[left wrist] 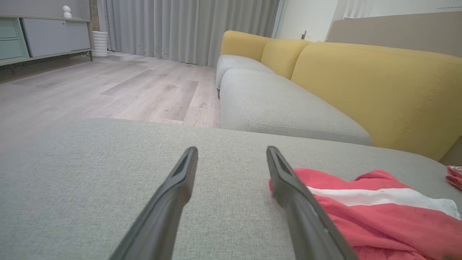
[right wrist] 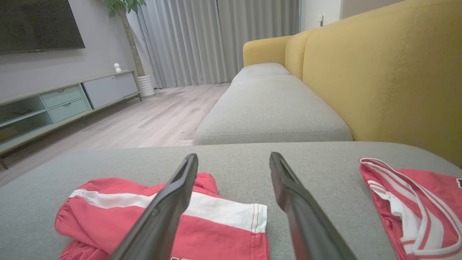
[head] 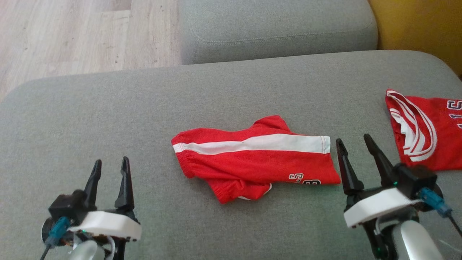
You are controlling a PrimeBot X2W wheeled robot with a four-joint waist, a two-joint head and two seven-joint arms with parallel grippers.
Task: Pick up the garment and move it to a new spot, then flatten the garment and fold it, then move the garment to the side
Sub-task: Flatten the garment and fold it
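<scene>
The garment (head: 252, 159), red shorts with a white side stripe, lies folded on the grey sofa cushion (head: 108, 119); it also shows at the lower right in the left wrist view (left wrist: 379, 213) and at the lower left in the right wrist view (right wrist: 119, 213). My left gripper (head: 110, 167) (left wrist: 231, 153) stands open to the left of it, apart from the cloth, nothing between its fingers. My right gripper (head: 354, 141) (right wrist: 234, 159) is open just off the garment's right end, also holding nothing.
A second red garment with white trim (head: 422, 130) (right wrist: 415, 206) lies at the cushion's right edge. Another grey seat cushion (head: 274, 29) sits beyond, with the yellow backrest (right wrist: 379, 72) to the right and wooden floor (head: 72, 36) to the left.
</scene>
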